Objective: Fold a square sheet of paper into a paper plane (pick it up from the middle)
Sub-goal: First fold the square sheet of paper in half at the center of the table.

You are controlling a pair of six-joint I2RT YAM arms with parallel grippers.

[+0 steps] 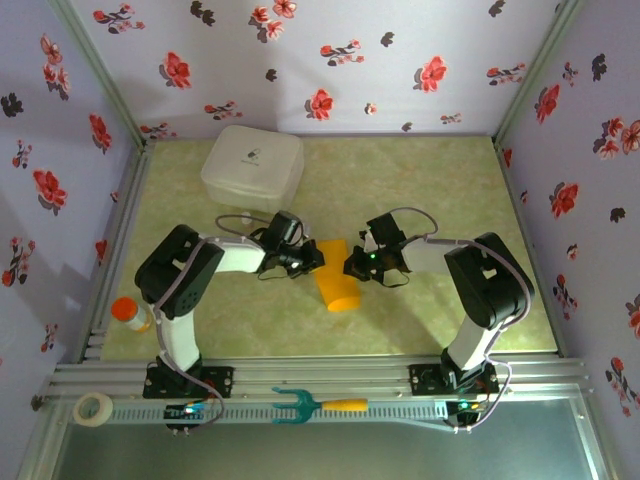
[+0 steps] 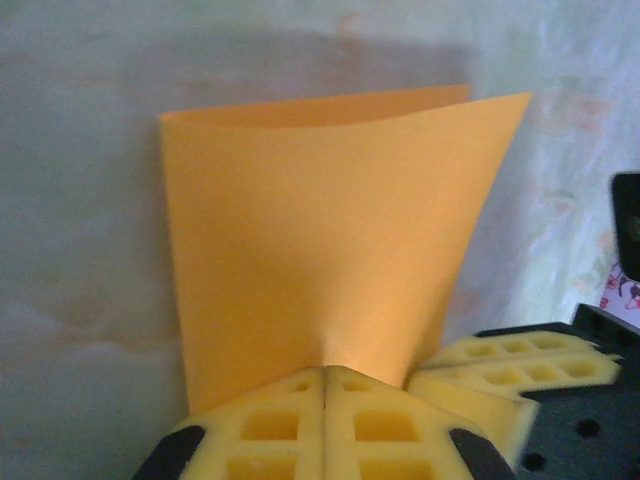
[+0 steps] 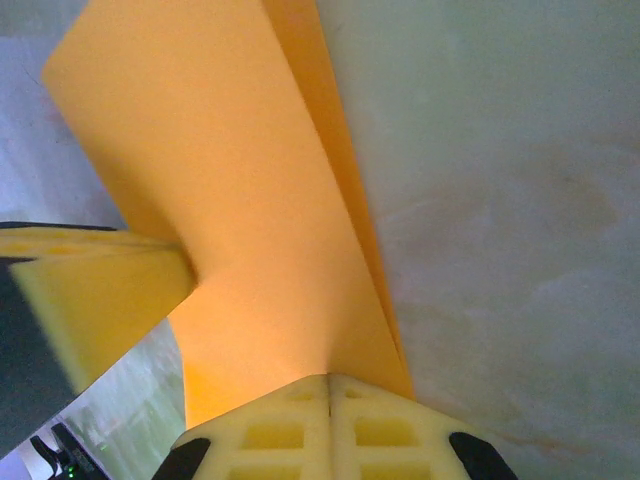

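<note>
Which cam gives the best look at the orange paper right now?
Left wrist: the orange paper faces the lens nearly whole, both layers and open top edge visible, pinched in the left end effector. Right wrist sees it obliquely and cropped. Top external shows a small, partly hidden patch.

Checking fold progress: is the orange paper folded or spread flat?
Folded double: the orange paper shows two layers at its far edge.

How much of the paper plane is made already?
Just a start. The orange paper is doubled over into two layers. The left pincer and right pincer are both shut on its edge. No pointed nose or wings yet, so most folds are left.
</note>
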